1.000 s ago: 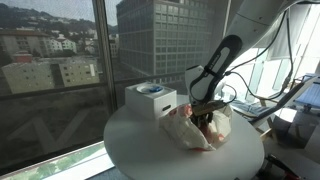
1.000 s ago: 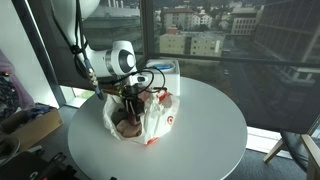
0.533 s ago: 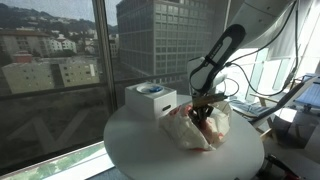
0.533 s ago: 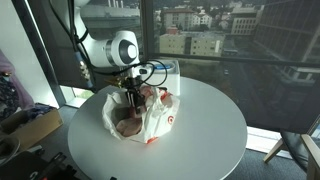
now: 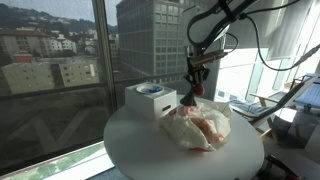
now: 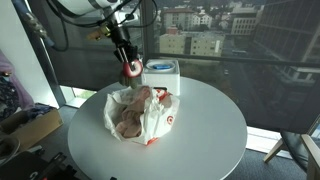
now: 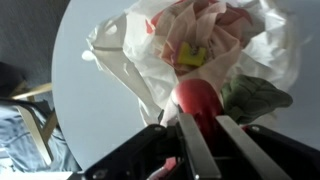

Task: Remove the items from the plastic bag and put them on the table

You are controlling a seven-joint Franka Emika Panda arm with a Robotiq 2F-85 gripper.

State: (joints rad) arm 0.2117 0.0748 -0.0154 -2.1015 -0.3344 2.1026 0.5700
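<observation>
Holds a red item (image 7: 198, 100) clamped between the fingers of the claw (image 7: 202, 118), well above the plastic bag (image 6: 140, 115) on the round white desk (image 6: 215, 130). Looks smooth, rounded and glossy; cannot tell what kind. Hides its near end behind the fingers in the wrist view. Shows blurred pink and yellow contents in the crumpled bag, beside a white box (image 5: 150, 100).

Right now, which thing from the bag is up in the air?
The red item, gripped by the jaws above the plastic bag; the yellow item lies inside it.
</observation>
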